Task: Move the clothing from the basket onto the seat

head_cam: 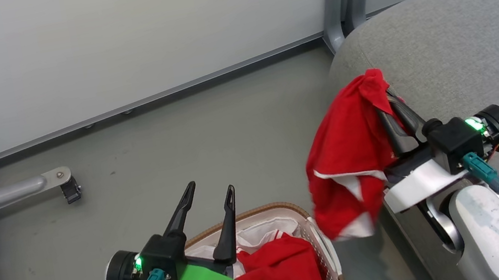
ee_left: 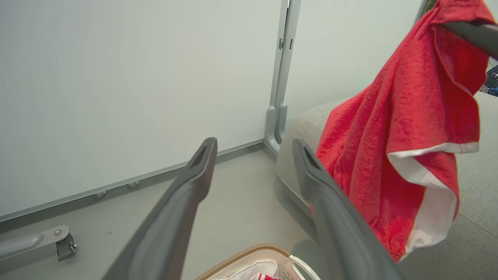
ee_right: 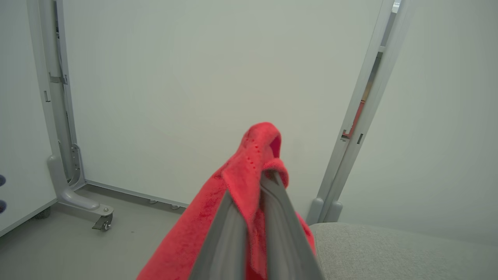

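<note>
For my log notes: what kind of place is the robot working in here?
Probably a lab or test area staged as a home: plain white partition panels on wheeled grey feet, a bare floor, one grey sofa seat beside a laundry basket.

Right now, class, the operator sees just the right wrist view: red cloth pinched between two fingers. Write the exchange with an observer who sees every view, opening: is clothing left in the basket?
Observer: Yes, a red garment lies in the basket.
Operator: What about the left claw?
Observer: The left claw is open and empty, over the basket.
Operator: Where does my cloth hang?
Observer: The held garment hangs along the seat edge, on the basket side.
</note>
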Robot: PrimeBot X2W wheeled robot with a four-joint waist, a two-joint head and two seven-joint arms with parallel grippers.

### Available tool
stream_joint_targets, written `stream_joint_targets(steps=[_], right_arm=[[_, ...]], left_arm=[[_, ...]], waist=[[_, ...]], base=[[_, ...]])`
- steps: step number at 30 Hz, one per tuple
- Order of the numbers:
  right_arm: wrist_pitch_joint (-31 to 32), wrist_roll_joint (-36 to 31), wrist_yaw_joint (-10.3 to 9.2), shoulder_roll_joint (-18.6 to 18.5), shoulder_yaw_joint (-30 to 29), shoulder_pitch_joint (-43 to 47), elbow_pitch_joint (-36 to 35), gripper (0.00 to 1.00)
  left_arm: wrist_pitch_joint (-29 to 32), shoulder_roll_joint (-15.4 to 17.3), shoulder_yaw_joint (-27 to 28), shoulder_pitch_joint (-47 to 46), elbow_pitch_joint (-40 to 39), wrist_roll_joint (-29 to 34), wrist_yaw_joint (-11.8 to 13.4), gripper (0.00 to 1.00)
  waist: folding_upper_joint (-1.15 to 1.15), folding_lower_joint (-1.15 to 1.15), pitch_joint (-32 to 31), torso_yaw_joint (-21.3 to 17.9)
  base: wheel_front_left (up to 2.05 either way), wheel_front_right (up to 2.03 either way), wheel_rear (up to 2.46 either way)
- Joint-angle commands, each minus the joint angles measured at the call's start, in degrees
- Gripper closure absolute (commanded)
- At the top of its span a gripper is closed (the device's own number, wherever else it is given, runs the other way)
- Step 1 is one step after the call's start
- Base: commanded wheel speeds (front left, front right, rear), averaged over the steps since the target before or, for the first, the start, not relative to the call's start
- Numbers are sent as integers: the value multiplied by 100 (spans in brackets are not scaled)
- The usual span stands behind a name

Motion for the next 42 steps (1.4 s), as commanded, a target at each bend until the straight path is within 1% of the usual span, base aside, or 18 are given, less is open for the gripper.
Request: stream_joint_targets(steps=[1, 4, 8, 14, 21, 27, 30, 34, 37, 42], right_arm=[[-11, 54, -8, -20, -53, 61, -32, 100], [-12, 46, -8, -20, -146, 40, -67, 100], [-11, 33, -8, -20, -261, 3, -120, 100], [-11, 51, -8, -17, -431, -37, -197, 100], [-12, 226, -9, -17, -490, -70, -262, 100], [-11, 403, -8, -15, -633, 6, -283, 100], [-12, 483, -8, -14, -696, 41, -294, 100], [-11, 561, -8, -13, -766, 35, -310, 100], [-11, 617, -8, -16, -841, -14, -309, 100], [-12, 640, -8, -14, -927, -287, -301, 100]], left_arm=[[-20, -23, 51, 88, -22, 57, -39, 0], [-19, -84, 70, 117, -54, 163, -87, 0], [-12, -115, 88, 35, -89, 309, -121, 0], [-13, -132, 130, -121, -103, 411, -155, 0], [-13, -81, 85, -233, -69, 544, -178, 0], [-13, 9, -76, -395, -40, 634, -187, 0], [-13, 88, -149, -463, -44, 608, -188, 0], [-13, 169, -241, -532, -61, 593, -189, 0], [-13, 208, -308, -601, -84, 602, -189, 0], [-13, 277, -412, -774, -73, 592, -190, 0]], waist=[[0, 0, 46, -66], [0, 0, 134, -198], [0, 0, 303, -488], [0, 0, 602, -1092], [0, 0, 976, -1948], [0, 0, 1201, -2439], [0, 0, 1294, -2591], [0, 0, 1413, -2657], [0, 0, 1524, -2628], [0, 0, 1769, -2438]], base=[[0, 0, 0], [0, 0, 0], [0, 0, 0], [0, 0, 0], [0, 0, 0], [0, 0, 0], [0, 0, 0], [0, 0, 0], [0, 0, 0], [0, 0, 0]])
